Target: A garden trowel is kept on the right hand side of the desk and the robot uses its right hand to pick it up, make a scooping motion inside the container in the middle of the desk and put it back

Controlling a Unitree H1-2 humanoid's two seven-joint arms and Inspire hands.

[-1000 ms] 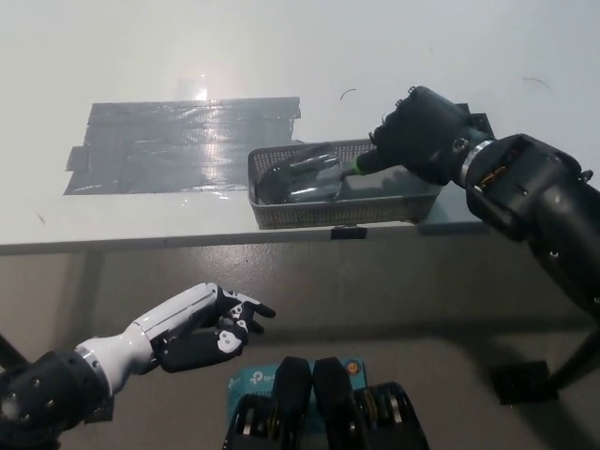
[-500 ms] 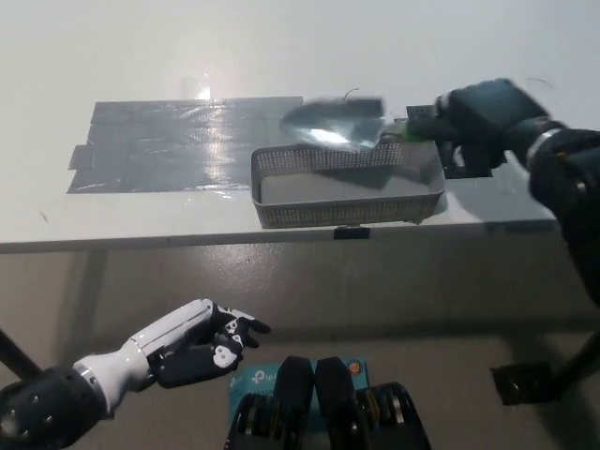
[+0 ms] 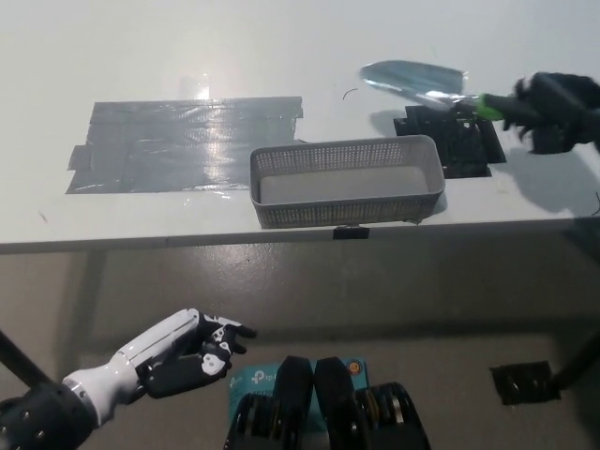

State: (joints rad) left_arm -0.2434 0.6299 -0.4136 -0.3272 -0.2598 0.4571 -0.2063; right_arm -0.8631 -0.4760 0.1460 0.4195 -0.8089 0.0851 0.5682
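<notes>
The garden trowel (image 3: pixel 417 80) has been lifted out of the mesh basket (image 3: pixel 345 183) and carried right, above the black mat (image 3: pixel 450 141). The right hand (image 3: pixel 553 108) is clamped on its green handle. Scooping is judged complete; replacement remains. The basket is seen empty. The left hand (image 3: pixel 183 352) rests low, fingers loosely apart.

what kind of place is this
Probably a robot test bench or lab, not a garden: a plain white desk with grey tape patches, an empty mesh basket, and a trowel.
</notes>
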